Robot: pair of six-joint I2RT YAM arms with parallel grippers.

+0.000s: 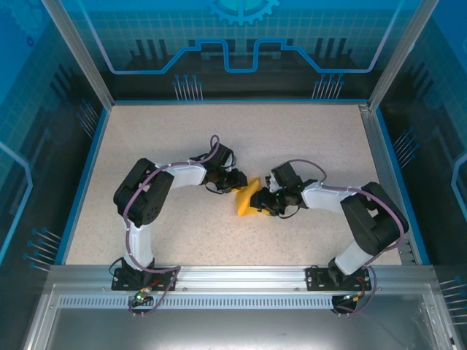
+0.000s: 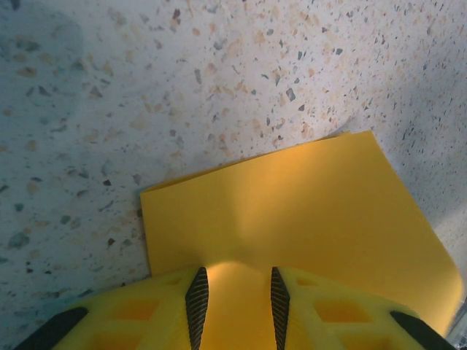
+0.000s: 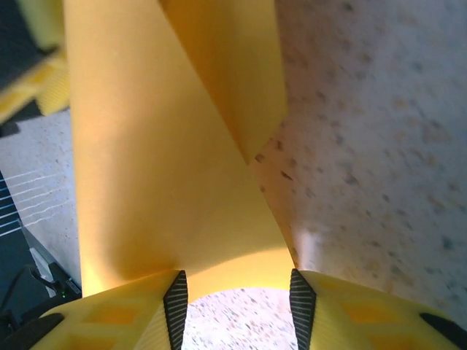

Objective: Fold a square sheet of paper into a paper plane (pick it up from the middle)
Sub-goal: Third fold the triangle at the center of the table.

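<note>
Plenty of bare table (image 1: 182, 138) around you, edges well off; folded square sheet of paper (image 1: 246, 198) lies mid-table, long axis near-to-far; left gripper (image 2: 235, 275) grasps it, right gripper (image 3: 237, 284) can't tell.

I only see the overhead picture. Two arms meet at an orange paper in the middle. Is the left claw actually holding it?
Observer: From the left wrist camera, the square sheet of paper humps up between the pads of the left gripper, apparently pinched.
Operator: And the right claw?
Observer: The right gripper stands open; bare table shows between its pads, the paper's edge just ahead.
Operator: Is the paper one flat layer?
Observer: No; the right wrist camera shows a flap folded diagonally over another layer.
</note>
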